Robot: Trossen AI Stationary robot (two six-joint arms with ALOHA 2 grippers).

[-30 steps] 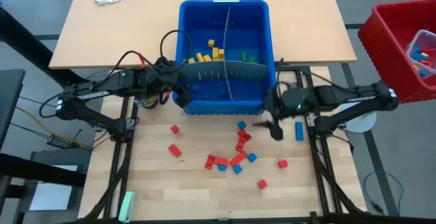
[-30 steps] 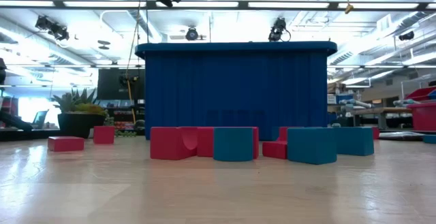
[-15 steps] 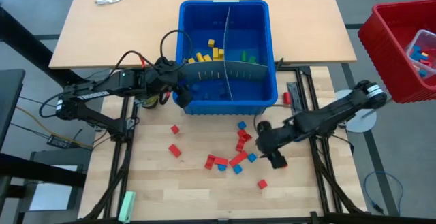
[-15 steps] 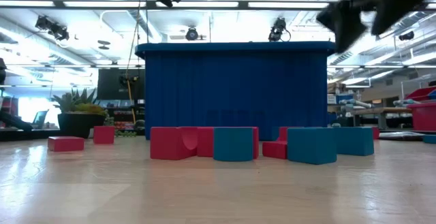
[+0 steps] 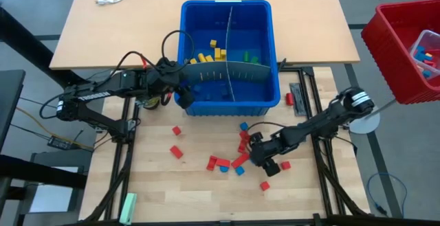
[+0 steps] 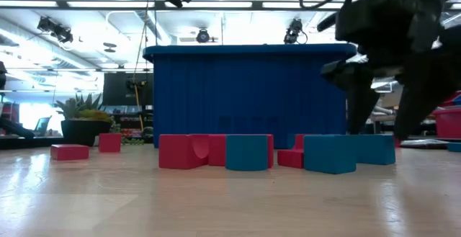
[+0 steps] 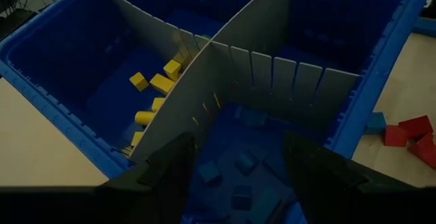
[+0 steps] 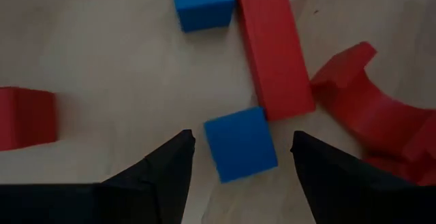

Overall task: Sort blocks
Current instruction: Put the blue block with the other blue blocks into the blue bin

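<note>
**Right gripper low over the loose blocks, blue cube between its fingers**

The right gripper (image 5: 265,159) hangs low over the wooden table (image 5: 151,178), at the right edge of the cluster of red and blue blocks (image 5: 230,159) scattered in front of the blue bin (image 5: 271,54). Its jaws stand wide apart. In the right wrist view a small blue cube (image 8: 240,144) lies on the table between the two fingers (image 8: 160,169), not touched by either. A long red brick (image 8: 272,47) lies just beside the cube, a second blue block (image 8: 201,3) sits beyond it, and a curved red piece (image 8: 371,108) lies off to one side.

The left gripper (image 7: 235,176) waits over the near left corner of the bin, its jaws spread wide and holding nothing. Below it, grey dividers (image 7: 225,81) split the bin into compartments: yellow blocks (image 7: 153,91) lie in the far left one, blue blocks (image 7: 238,166) in the near one under the gripper. More red blocks (image 5: 175,141) lie apart on the table to the left.
</note>
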